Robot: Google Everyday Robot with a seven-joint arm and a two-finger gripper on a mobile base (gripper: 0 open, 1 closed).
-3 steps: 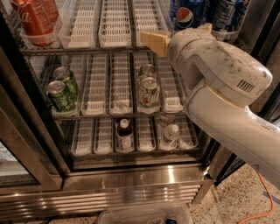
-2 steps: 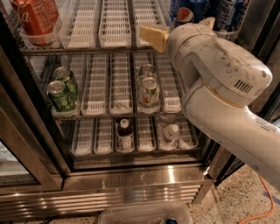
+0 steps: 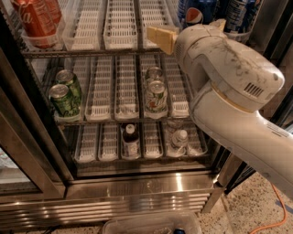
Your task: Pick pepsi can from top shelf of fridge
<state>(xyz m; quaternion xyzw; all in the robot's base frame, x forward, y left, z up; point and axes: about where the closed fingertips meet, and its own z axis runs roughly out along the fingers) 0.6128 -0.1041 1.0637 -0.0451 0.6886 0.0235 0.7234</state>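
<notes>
Gripper (image 3: 190, 31) at top shelf (image 3: 91, 53), pepsi can (image 3: 194, 15) half-hidden

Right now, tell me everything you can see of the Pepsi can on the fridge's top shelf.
The Pepsi can is dark blue metal with a round red, white and blue logo facing out. It stands upright at the right of the top shelf, with other blue cans right beside it. Its top is cut off by the picture edge and its base is hidden behind the robot's hand, which sits open just in front of it. I cannot tell whether they touch.
</notes>
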